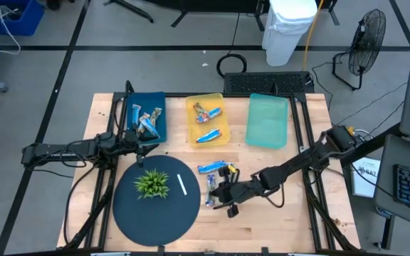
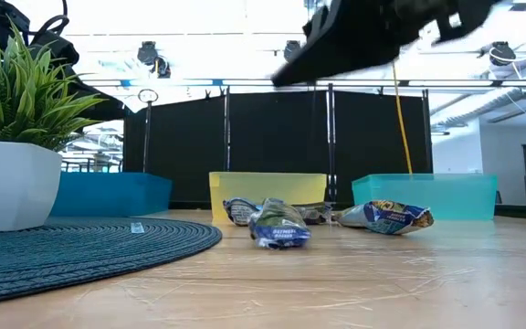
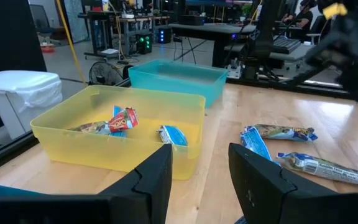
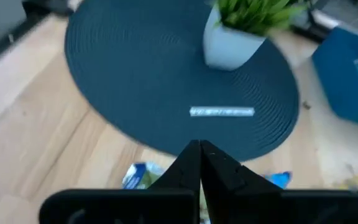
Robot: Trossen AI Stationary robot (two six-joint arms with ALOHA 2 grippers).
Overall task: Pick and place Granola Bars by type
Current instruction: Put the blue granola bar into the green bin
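The granola bars [image 1: 216,168] lay loose on the table beside the round mat [image 1: 156,206], more in the blue bin [image 1: 146,114] and yellow bin [image 1: 208,119]; the teal bin [image 1: 267,121] held none. My right claw [image 1: 223,192] hung over the loose bars, fingers pressed together on nothing. Only my left wrist view showed my left claw [image 3: 199,180] parted and empty.

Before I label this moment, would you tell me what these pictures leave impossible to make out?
- Right gripper: fingers together, but its own body hides whether a bar is pinched.
- Granola bars in the blue bin: too small in the high view to tell types.
- Teal bin: in the low view its wall hides the inside.
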